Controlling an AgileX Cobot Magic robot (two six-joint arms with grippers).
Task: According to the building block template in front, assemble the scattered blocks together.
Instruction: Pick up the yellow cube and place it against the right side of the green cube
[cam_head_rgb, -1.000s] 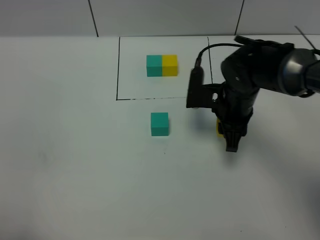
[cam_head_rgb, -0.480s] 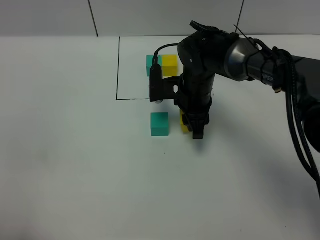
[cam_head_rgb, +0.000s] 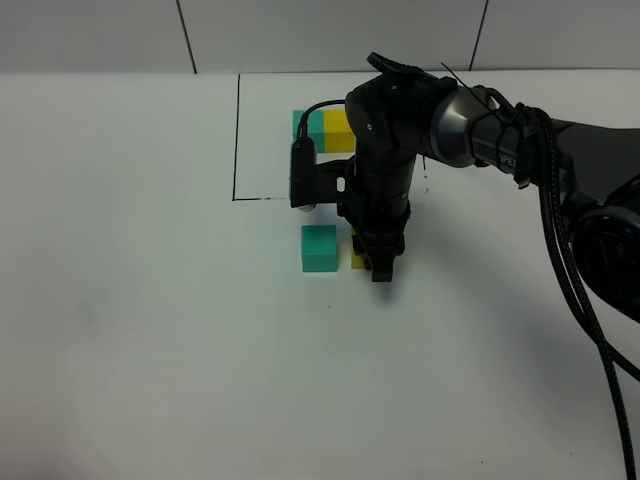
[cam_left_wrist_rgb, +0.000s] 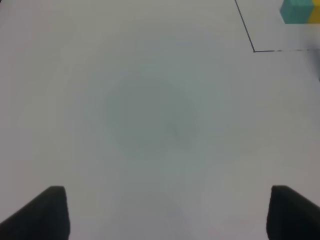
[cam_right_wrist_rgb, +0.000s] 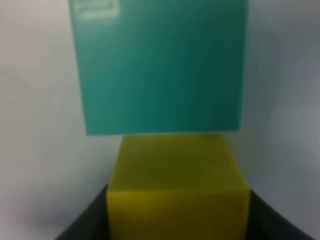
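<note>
Blocks of the scattered pair sit close together on the white surface (cam_head_rgb: 150, 330), in front of the black drawn rectangle (cam_head_rgb: 237, 140). The yellow cube (cam_head_rgb: 357, 261) is clamped between the fingers of the right end effector (cam_head_rgb: 380, 265), and only a sliver of it shows past the arm in the high view. The teal cube (cam_head_rgb: 319, 248) rests free just beside it, on the side away from that arm. In the right wrist view the yellow cube (cam_right_wrist_rgb: 177, 195) looks square to the teal cube (cam_right_wrist_rgb: 160, 65) and a little right of centre on one of its faces. Whether the two faces already meet cannot be told: the wrist view suggests contact, while the high view shows a thin strip of surface between them.

This arrangement appears to copy the building block template (cam_head_rgb: 325, 128), whose teal half lies left and yellow half right in the high view. The grip looks to be kept so the yellow cube can be pressed flush without twisting. The likely risk is nudging the unheld teal cube askew.

The left end effector (cam_left_wrist_rgb: 167, 215) hangs spread wide over bare surface, grasping nothing, well apart from the work, presumably to leave room.
</note>
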